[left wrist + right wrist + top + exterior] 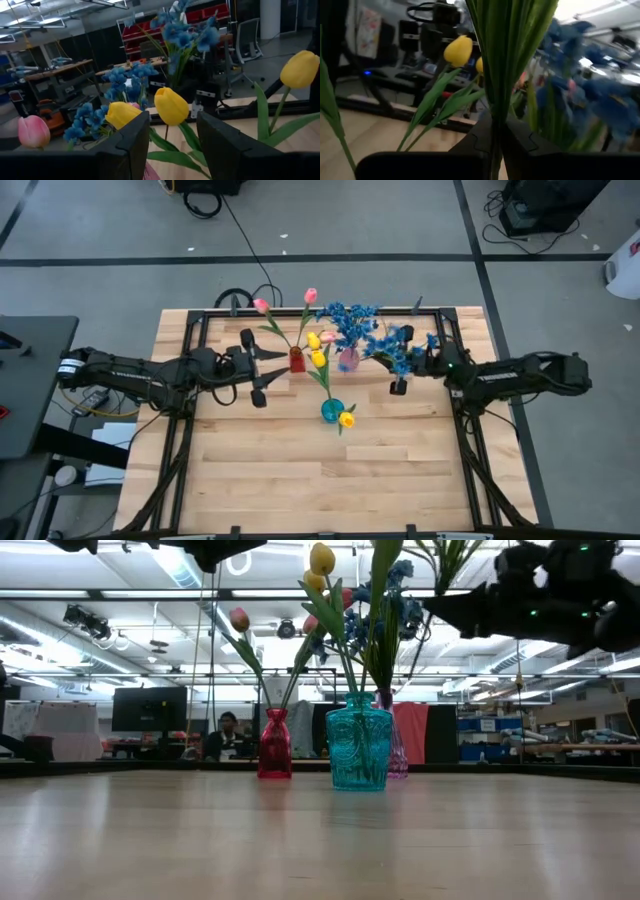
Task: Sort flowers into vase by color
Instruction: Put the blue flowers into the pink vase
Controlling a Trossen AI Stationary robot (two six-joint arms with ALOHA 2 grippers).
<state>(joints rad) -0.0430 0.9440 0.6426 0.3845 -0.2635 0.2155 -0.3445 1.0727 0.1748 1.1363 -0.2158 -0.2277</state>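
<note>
Judging from how the flowers stand, the sorting is nearly done. Nearest to the front edge of the table, the turquoise vase (pixel 358 748) holds the yellow tulips (pixel 318 358). Behind it, toward the far edge, the red vase (pixel 297 360) carries the pink tulips (pixel 261 306), and the purple vase (pixel 348 359) already has blue sprigs (pixel 349 320).

The right gripper (pixel 415 365), near the far right corner, has its jaws clamped on the green stems of one more blue sprig bunch (pixel 396 347), probably the last. The left gripper (pixel 262 375) waits beside the red vase, jaws apart and empty.
</note>
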